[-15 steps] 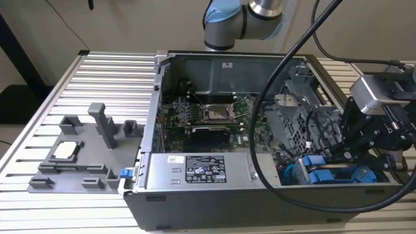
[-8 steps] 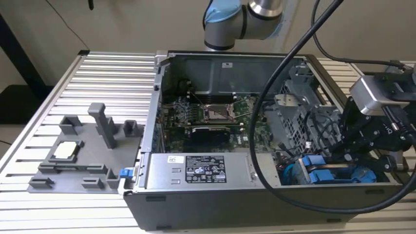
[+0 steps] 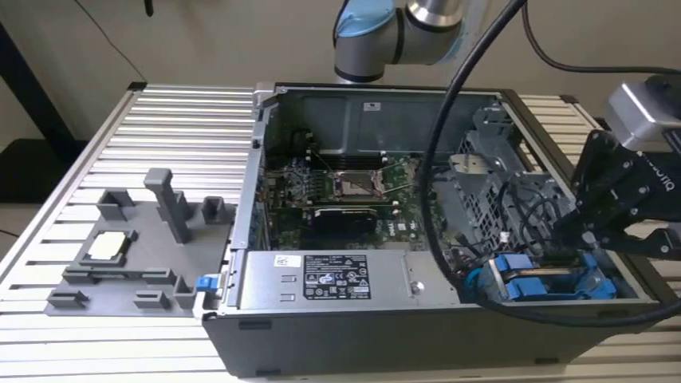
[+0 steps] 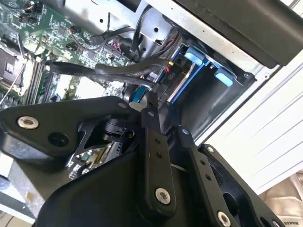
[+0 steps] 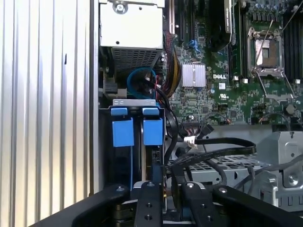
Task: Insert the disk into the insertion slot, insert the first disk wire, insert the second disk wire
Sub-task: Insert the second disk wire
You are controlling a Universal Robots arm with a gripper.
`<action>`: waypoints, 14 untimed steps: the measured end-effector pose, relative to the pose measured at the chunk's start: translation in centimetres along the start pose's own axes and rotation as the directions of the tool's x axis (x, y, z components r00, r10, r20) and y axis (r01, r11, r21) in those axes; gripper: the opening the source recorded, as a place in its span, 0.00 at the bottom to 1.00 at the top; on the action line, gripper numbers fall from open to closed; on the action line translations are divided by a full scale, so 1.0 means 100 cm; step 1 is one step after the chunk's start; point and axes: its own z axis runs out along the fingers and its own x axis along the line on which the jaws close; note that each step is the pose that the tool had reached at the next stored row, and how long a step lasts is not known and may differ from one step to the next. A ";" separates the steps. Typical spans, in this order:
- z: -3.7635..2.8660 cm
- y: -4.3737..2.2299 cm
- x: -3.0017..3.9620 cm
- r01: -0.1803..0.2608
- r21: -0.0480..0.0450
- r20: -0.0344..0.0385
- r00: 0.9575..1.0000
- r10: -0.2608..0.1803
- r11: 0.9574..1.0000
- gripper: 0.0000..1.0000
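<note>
In the first wrist view the insertion slot (image 5: 135, 102) is a grey bay holding two bright blue tabs side by side. The disk (image 5: 153, 132) stands on edge in the bay, showing its blue frame and a dark edge below. My gripper (image 5: 165, 187) hangs just off the disk's end. Its black fingers (image 5: 149, 203) are drawn close on the plug of a black disk wire (image 5: 213, 141), which loops in from the metal cage. The second wrist view shows the fingertips (image 4: 150, 109) beside the blue frame (image 4: 185, 85). In the exterior view the gripper (image 3: 580, 239) hovers over the blue bay (image 3: 543, 281).
The open computer case (image 3: 352, 319) lies on a slatted metal table (image 3: 191, 120), with the motherboard (image 3: 352, 187) and a labelled power-supply box (image 3: 335, 279) inside. A perforated cage (image 3: 500, 171) and loose cables crowd the bay. A grey fixture (image 3: 139, 255) sits at the exterior view's left.
</note>
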 end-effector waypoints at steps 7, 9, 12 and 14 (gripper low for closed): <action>-0.0215 0.0022 -0.0036 0.000 0.000 0.000 1.000 0.000 1.000 0.24; -0.0216 0.0022 -0.0036 0.000 0.000 0.000 1.000 0.000 1.000 0.24; -0.0217 0.0022 -0.0036 0.000 0.000 0.000 1.000 0.000 1.000 0.24; -0.0218 0.0022 -0.0036 0.000 0.000 0.000 1.000 0.000 1.000 0.24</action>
